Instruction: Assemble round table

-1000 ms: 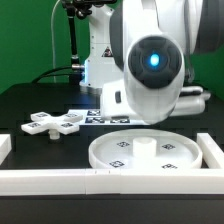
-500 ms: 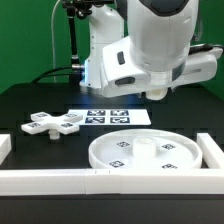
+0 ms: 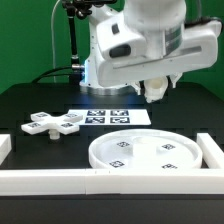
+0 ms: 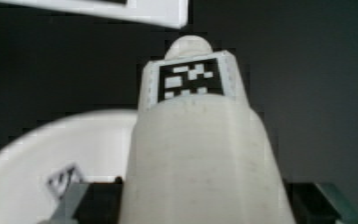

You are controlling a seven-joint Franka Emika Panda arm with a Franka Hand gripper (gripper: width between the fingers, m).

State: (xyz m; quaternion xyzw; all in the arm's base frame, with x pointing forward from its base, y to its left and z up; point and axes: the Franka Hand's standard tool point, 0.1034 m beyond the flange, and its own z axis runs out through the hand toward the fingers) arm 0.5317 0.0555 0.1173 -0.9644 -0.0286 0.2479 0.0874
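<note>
Holds the leg [image 4: 194, 130] in the end effector [image 3: 155, 90]. Pinched shut on it from two sides, with nothing else in the grip. Looks big in the wrist view: long white body, black-and-white tag [image 4: 190, 80] on the side, rounded tip pointing away from the camera. Hangs high above the counter [image 3: 30, 100] and touches nothing below.

In the exterior view, is clearly tilted, with the long way running from 12 o'clock to 6 o'clock. Too small there to tell how far it tilts.

Now the part that matters most. Has the round disc [image 3: 110, 155] almost straight down at 6 o'clock, flat on the counter with its rim up and well apart from the leg. Has the cross base [image 3: 55, 123] far off, between 8 and 9 o'clock, also flat on the counter. Has the marker board [image 3: 110, 117] between those two, at about 11 o'clock from the disc.

So, as a guess: nearest to the disc, and needs only a straight drop toward its middle. Needs a long trip sideways to reach the cross base instead. Cannot tell from here which one comes next. Either way, should hold the leg upright on the way down, so that its end meets the other part square and does not scrape.
</note>
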